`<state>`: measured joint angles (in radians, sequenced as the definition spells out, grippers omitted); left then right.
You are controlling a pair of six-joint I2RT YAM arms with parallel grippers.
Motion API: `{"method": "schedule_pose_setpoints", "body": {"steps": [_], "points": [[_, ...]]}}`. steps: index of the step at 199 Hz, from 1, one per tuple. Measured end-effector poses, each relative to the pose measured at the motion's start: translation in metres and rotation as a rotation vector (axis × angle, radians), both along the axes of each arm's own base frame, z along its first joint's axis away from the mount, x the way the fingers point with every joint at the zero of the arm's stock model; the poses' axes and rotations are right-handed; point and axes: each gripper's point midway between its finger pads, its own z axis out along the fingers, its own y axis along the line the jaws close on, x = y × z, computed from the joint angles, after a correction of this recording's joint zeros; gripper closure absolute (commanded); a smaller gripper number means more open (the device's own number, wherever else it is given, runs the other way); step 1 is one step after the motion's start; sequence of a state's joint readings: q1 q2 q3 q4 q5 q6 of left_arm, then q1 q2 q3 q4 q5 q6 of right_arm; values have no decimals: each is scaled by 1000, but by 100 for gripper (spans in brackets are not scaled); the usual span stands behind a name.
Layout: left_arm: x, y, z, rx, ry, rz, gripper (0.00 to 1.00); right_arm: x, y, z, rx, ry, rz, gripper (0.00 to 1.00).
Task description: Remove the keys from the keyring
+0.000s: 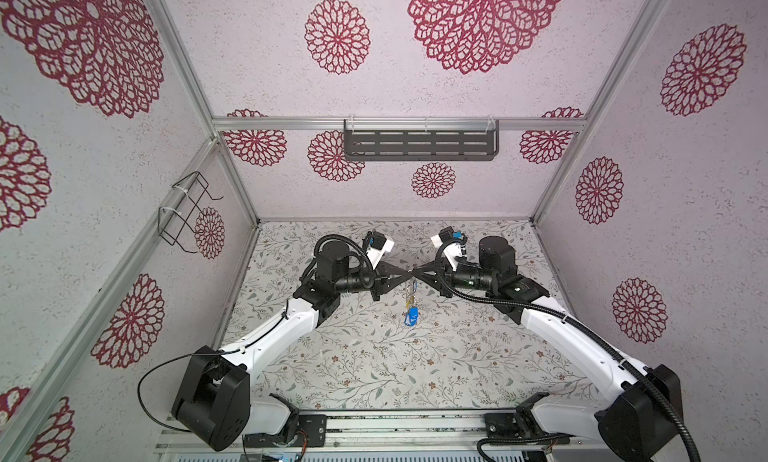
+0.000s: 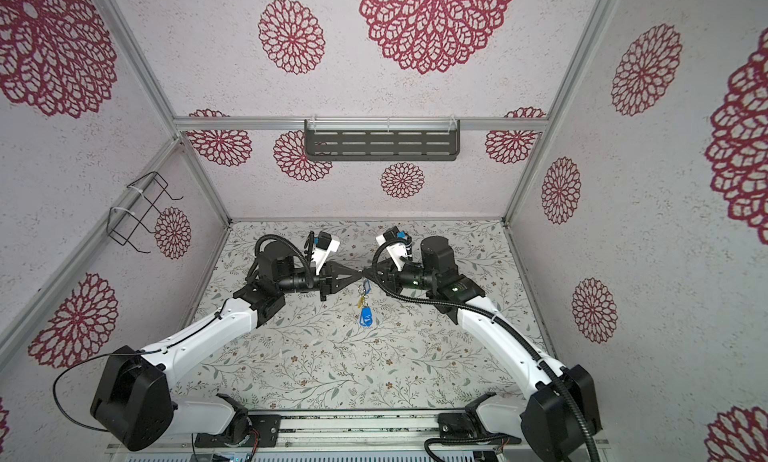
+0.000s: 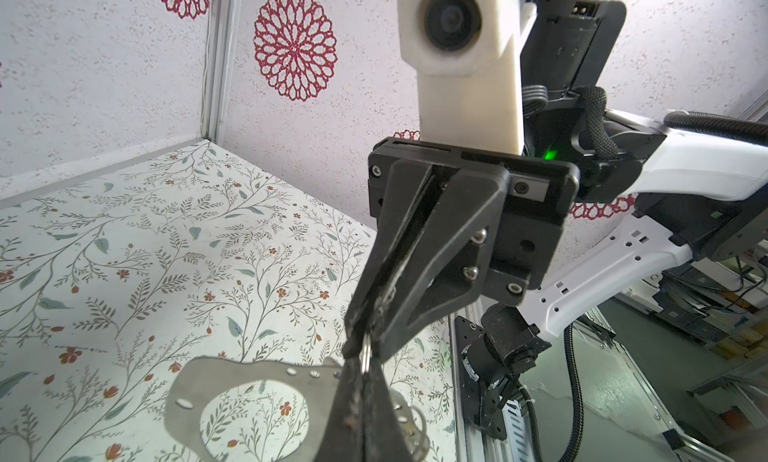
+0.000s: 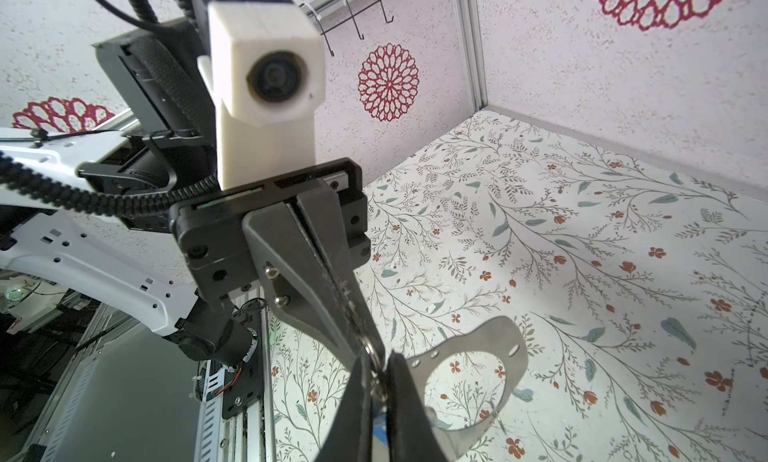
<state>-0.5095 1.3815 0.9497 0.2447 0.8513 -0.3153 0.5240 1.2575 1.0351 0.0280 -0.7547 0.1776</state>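
**Keyring (image 3: 232, 372) hangs where left tool (image 1: 409, 273) meets right tool (image 1: 416, 271)**

Held over the middle of the table (image 1: 374, 364), the grey plate shows edge-on in both top views. The left tool is closed on its rim. The right tool meets it tip to tip, its fingers nearly together on a small split ring (image 3: 365, 354) at that same rim. The keys (image 1: 411, 302) dangle beneath, a blue tag (image 2: 365, 316) lowest; whether they touch the table cannot be told. In the right wrist view the table's floral print shows through the plate's wide hole.
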Motion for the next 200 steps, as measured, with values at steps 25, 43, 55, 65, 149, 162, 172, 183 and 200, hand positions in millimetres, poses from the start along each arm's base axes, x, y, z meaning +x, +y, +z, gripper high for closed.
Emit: {"method": "schedule_pose_setpoints", "body": {"steps": [25, 43, 55, 65, 149, 162, 172, 183, 200], "points": [[0, 0, 0, -2, 1, 1, 100, 0, 0, 0, 6, -1, 1, 85], [0, 0, 0, -3, 6, 1, 100, 0, 0, 0, 10, 1, 3, 85], [1, 0, 0, -4, 10, 2, 100, 0, 0, 0, 12, -1, 3, 89], [1, -1, 0, -7, 13, 2, 100, 1, 0, -1, 15, 5, -1, 93], [15, -2, 3, -51, 66, 52, 100, 10, -2, -1, 69, 1, -47, 100], [16, -2, 5, -57, 65, 61, 100, 11, -3, 0, 91, -1, -62, 100], [18, -2, 7, -64, 63, 68, 100, 12, -4, 2, 114, -6, -79, 100], [19, -2, 9, -71, 61, 76, 100, 12, -6, 4, 140, -13, -100, 100], [21, -3, 11, -78, 55, 98, 82, 12, -9, 7, 173, -20, -131, 100]]}}
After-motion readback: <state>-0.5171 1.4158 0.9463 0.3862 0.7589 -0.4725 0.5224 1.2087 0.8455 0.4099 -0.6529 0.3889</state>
